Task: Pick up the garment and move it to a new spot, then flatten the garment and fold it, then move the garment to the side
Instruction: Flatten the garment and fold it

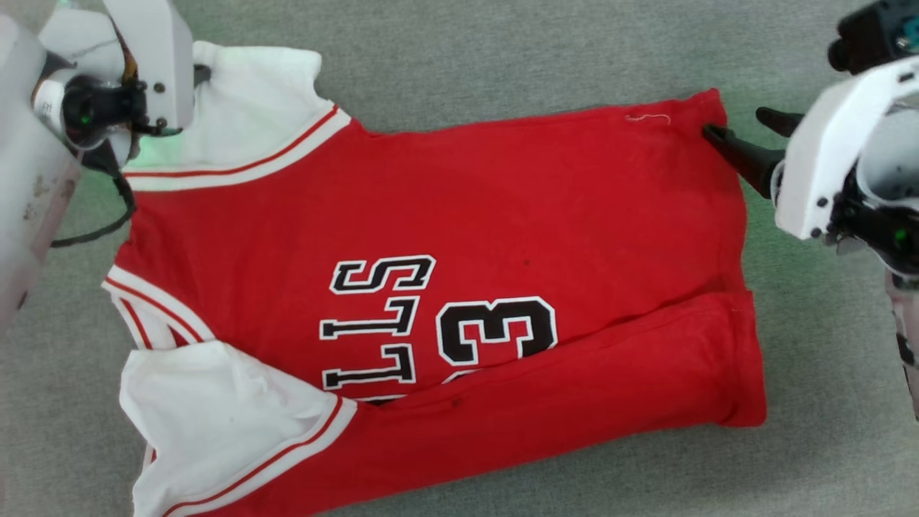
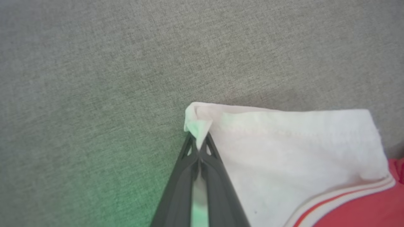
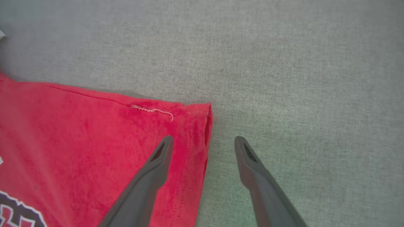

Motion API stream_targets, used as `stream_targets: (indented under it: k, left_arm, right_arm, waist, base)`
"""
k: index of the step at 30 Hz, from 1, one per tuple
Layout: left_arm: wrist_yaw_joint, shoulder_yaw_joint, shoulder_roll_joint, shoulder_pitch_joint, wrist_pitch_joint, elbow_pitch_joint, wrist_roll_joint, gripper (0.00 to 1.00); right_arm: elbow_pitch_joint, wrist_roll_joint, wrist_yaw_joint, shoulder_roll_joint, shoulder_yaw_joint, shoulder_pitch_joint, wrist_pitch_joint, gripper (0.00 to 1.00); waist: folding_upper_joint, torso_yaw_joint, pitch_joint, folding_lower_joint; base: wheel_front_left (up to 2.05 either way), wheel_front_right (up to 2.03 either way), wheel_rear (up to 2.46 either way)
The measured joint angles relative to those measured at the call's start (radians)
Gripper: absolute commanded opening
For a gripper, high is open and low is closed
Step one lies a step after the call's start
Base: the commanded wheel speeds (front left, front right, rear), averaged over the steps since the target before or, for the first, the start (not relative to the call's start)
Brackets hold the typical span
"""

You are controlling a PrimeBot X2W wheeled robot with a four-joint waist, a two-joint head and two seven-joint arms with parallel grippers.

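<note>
Garment (image 1: 431, 237): a red jersey lying flat on the grey fabric surface (image 1: 517, 57), chest lettering up, neck towards the robot's left and hem towards its right.
Near side: the long edge closest to the robot is already turned over the body as a red band (image 1: 610, 359) that covers part of the number. This looks like the first lengthwise fold.
Left gripper (image 2: 199, 142): closed tight on the outer corner of the far white sleeve (image 2: 284, 142), with a small peak of white cloth pinched between its tips.
Right gripper (image 3: 203, 142): spread wide and holding nothing. One finger is over the red cloth and the other over bare surface, so it straddles the far hem corner (image 3: 206, 113).
Reason for placement: the two grippers sit at opposite ends of the far long edge, probably so that edge can be lifted evenly and laid over to meet the near fold.
Next need: the right gripper should close on the hem corner before any lift, otherwise the cloth would likely drag askew.
</note>
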Motion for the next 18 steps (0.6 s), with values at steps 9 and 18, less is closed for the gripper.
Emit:
stream_targets:
  k: [9, 18]
  left_arm:
    - [-0.017, -0.002, -0.028, -0.027, -0.018, 0.030, -0.001, 0.00]
    - [-0.022, -0.006, -0.049, -0.034, -0.029, 0.051, -0.009, 0.00]
  right_arm:
    - [0.244, -0.028, 0.000, 0.034, 0.071, -0.155, 0.091, 1.00]
    - [0.415, -0.032, 0.000, 0.068, 0.086, -0.263, 0.153, 0.00]
  waist:
    - [0.0000, 0.021, 0.023, 0.0000]
    - [0.0000, 0.036, 0.027, 0.0000]
  base:
    - [0.00, 0.00, 0.00]
    - [0.00, 0.00, 0.00]
